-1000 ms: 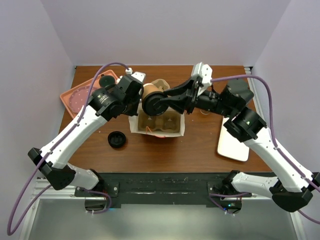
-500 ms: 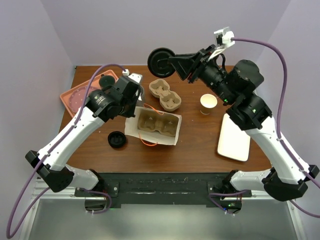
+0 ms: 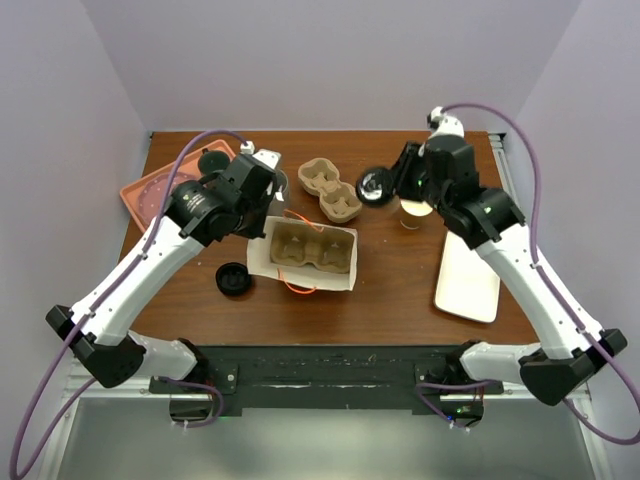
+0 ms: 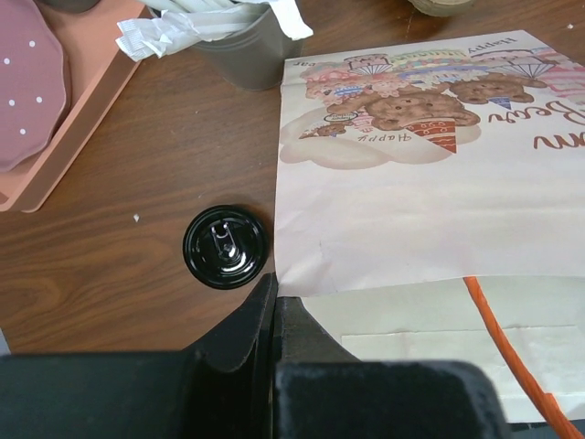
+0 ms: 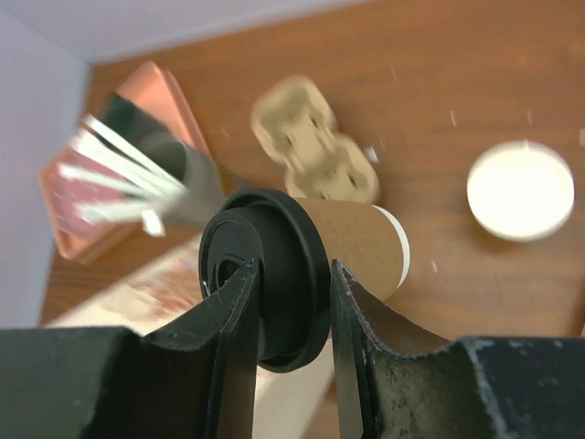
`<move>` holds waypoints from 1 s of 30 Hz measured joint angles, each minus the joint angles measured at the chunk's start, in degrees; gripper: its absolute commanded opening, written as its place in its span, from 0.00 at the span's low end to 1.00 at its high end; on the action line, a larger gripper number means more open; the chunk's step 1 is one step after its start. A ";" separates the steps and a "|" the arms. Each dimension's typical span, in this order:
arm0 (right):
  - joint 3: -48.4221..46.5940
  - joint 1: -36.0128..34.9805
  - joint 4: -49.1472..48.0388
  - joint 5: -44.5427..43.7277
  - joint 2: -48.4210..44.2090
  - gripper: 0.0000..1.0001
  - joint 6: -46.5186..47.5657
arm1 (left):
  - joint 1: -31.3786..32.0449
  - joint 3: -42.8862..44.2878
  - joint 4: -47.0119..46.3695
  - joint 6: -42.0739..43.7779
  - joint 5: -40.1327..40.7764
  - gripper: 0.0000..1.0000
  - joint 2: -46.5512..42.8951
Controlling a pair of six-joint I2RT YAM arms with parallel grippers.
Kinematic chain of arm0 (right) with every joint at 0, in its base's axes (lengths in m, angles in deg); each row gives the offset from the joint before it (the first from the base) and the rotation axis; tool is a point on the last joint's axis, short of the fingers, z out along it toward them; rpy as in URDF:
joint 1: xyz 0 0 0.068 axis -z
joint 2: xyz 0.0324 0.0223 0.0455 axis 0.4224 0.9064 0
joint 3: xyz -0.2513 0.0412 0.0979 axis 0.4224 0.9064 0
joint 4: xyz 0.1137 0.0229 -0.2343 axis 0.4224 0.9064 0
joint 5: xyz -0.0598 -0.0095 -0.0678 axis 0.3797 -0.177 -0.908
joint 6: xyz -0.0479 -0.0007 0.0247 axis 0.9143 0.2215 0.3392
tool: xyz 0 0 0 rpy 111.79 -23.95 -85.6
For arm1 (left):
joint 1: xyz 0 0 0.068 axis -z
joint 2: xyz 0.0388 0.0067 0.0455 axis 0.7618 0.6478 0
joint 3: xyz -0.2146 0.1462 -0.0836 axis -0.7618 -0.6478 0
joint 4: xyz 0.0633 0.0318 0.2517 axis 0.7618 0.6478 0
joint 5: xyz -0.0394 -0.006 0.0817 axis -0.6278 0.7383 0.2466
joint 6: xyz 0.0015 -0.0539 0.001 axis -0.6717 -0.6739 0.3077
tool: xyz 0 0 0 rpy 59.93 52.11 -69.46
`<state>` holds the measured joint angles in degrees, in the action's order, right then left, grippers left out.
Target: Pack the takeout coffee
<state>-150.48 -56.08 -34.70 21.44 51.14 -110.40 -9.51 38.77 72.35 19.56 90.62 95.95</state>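
Brown-sleeved, the takeout coffee [image 5: 352, 240] hangs by its black lid [image 5: 274, 215] in our right fingers [image 5: 233, 320] near the table's [image 3: 400, 290] far edge, not yet seated in the carrier [image 3: 318, 247], our left fingers [image 4: 247, 320] pressed shut.

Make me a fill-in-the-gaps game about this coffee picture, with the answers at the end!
1. The right gripper holds the takeout coffee by its black ____.
2. The loose black lid lies beside the paper bag printed with teddy ____.
3. The left gripper is not open, it is ____.

Missing words: lid, bears, shut.
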 measured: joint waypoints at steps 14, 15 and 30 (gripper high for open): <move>38.73 3.54 -3.65 9.55 -18.73 0.14 -9.03 | -0.04 0.00 1.05 0.02 -0.20 0.00 -0.59; 41.22 3.65 -4.92 9.99 -19.50 0.14 -9.40 | -0.09 0.00 1.05 0.04 -0.42 0.00 -0.59; 56.08 4.28 -12.20 12.22 -26.91 0.63 -10.69 | -0.24 0.94 0.90 0.24 -2.25 0.00 0.35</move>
<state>-94.39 -51.80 -46.90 33.66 24.23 -121.09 -9.75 39.71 73.25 19.80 88.37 96.30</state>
